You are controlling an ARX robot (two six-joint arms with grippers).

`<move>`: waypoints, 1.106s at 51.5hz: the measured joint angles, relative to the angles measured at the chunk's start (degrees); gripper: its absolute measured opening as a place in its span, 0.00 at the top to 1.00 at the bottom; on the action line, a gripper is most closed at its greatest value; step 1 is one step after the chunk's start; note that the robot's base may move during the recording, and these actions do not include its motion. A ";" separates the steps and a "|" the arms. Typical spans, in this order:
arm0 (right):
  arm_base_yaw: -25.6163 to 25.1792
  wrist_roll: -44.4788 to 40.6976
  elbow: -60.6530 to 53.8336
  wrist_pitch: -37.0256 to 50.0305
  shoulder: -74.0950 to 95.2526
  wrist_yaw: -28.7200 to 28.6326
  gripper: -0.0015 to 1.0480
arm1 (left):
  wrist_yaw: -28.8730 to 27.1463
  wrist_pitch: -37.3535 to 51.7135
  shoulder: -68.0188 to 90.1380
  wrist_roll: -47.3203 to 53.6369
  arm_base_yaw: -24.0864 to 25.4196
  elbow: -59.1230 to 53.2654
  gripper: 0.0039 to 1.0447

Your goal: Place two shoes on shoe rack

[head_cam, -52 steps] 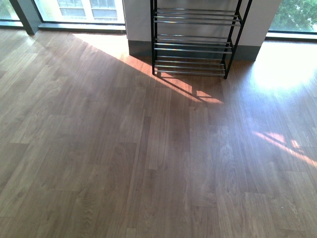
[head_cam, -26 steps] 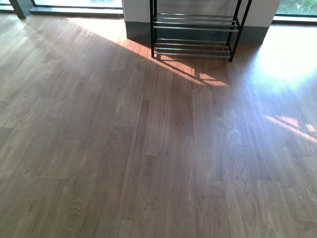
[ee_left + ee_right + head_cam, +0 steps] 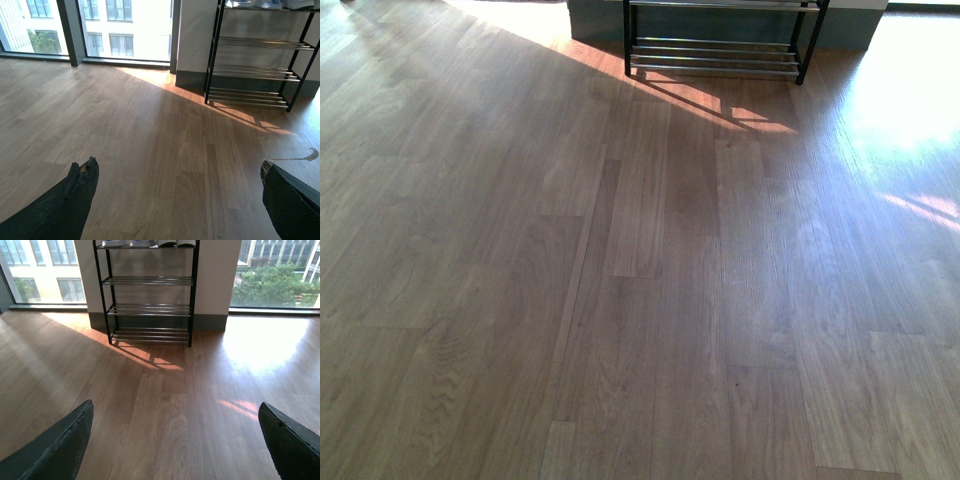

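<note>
Both my hands, left (image 3: pixel 177 200) and right (image 3: pixel 175 440), gape empty over the floor (image 3: pixel 640 300); the rack (image 3: pixel 150 295), black uprights, chrome rods, stands against the wall ahead, shoes (image 3: pixel 150 243) on top

We see the shoe rack (image 3: pixel 715 55) standing on the wooden floor (image 3: pixel 620 300), sunlight patches (image 3: pixel 720 100) just beside it.

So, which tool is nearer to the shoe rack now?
Right, probably. The shoe rack stands ahead, toward the robot's right side; the right tool faces it squarely, the left tool sees it obliquely. Both are far off.
</note>
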 joint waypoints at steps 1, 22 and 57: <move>0.00 0.00 0.00 0.00 0.00 0.00 0.09 | 0.00 0.00 0.00 0.02 0.00 0.00 0.09; 0.00 0.00 -0.02 0.00 0.00 0.00 0.09 | 0.00 0.00 0.00 0.00 0.00 0.00 0.09; 0.00 0.00 0.00 0.00 0.00 0.00 0.09 | 0.00 0.00 0.00 0.00 0.00 0.00 0.09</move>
